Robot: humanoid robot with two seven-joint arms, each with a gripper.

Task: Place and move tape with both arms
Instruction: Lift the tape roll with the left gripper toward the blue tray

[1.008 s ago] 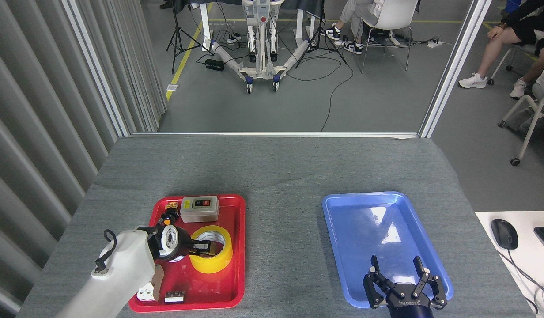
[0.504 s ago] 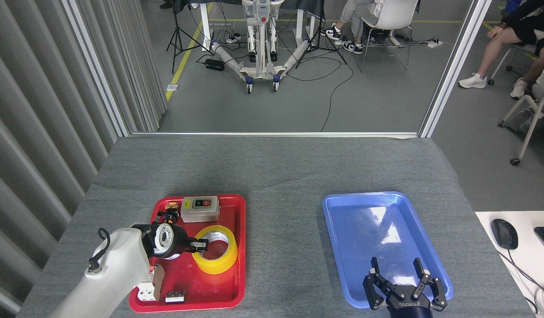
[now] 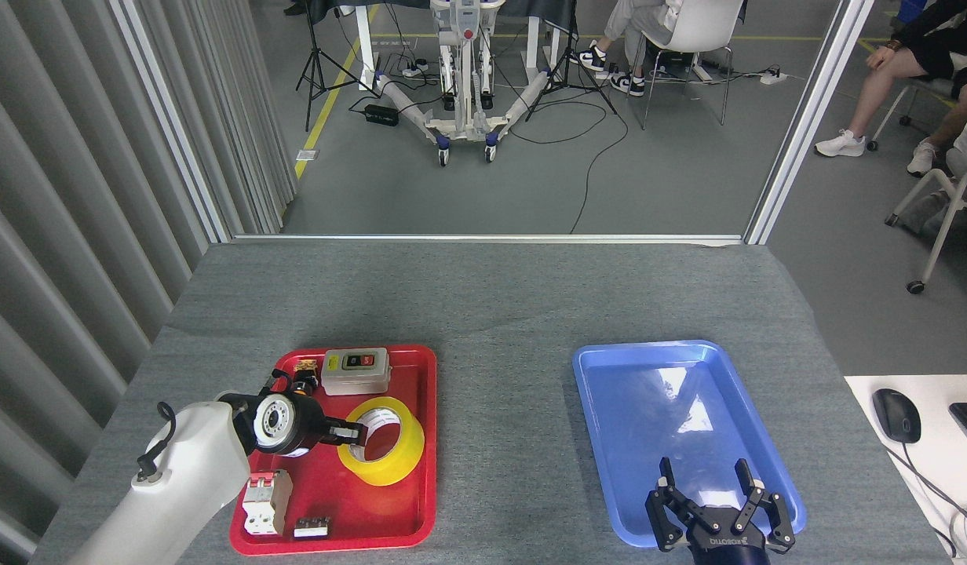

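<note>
the tape (image 3: 383, 441), a wide translucent yellow roll with a white core, sits tilted over the red tray (image 3: 421, 502), its near wall pinched by the left gripper (image 3: 353, 432). the right gripper (image 3: 717, 502), fingers spread, hovers over the blue tray (image 3: 601, 439), well apart from the roll.
</note>
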